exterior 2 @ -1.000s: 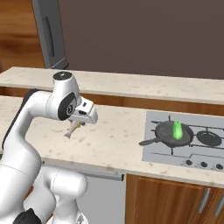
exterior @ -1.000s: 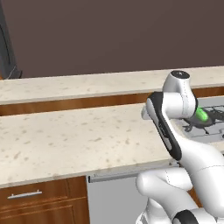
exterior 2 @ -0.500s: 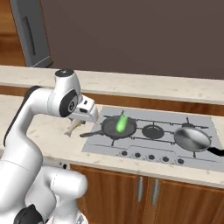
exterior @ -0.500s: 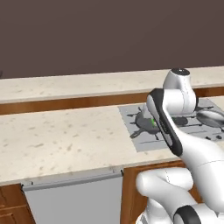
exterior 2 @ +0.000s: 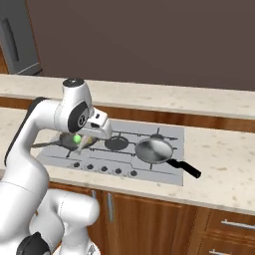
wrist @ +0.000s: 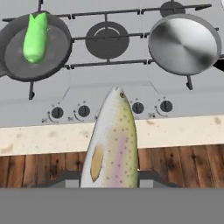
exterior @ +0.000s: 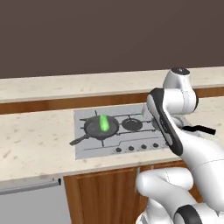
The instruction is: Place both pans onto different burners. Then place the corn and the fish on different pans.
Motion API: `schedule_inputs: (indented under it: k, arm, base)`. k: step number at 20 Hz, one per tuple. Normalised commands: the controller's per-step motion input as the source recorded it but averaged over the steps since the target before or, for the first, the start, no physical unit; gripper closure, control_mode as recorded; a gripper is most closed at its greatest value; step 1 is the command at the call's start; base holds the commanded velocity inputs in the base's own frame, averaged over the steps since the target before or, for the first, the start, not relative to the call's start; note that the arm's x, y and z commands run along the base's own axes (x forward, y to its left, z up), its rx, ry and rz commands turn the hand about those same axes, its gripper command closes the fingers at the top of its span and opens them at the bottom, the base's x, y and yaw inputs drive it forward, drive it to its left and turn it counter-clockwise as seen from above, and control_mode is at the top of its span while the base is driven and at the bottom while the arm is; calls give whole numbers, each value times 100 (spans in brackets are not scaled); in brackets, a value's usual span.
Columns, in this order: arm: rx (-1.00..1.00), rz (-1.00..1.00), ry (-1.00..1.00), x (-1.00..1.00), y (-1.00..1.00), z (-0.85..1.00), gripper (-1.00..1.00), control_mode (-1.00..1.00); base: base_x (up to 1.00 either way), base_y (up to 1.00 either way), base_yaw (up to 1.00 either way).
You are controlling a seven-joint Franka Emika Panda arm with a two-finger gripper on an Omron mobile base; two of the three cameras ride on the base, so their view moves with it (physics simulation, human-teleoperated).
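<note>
Corn point(exterior: 104, 122), bright green, lies in the black skillet point(exterior: 100, 127) at centre-left of the left base view's grey hob point(exterior: 87, 148). Right base view: the silver-grey pan point(exterior 2: 154, 150) sits mid-frame, handle toward lower right. Hand view: a speckled, pink-flanked fish point(wrist: 113, 144) rises from bottom centre, pinched in the gripper point(wrist: 109, 180), nose toward the knobs point(wrist: 83, 110).

In the hand view, the speckled silvery-pink fish point(wrist: 113, 144) has its tail end hidden low in the picture, where the jaws cannot be made out. The matte black round skillet point(wrist: 37, 48) is cut by the left edge. In the left base view, the arm hides the silver-grey round pan, leaving its dark handle point(exterior: 199, 129).
</note>
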Motion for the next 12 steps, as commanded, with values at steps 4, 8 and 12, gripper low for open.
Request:
schedule_inputs:
  k: [4, 8, 12]
  arm:
    - [0, 0, 0, 0, 0, 0, 100, 100]
    - [0, 0, 0, 0, 0, 0, 100, 100]
    - [0, 0, 0, 0, 0, 0, 100, 100]
  base:
    - [0, -85, 0]
    - [0, -58, -2]
    - [6, -38, -5]
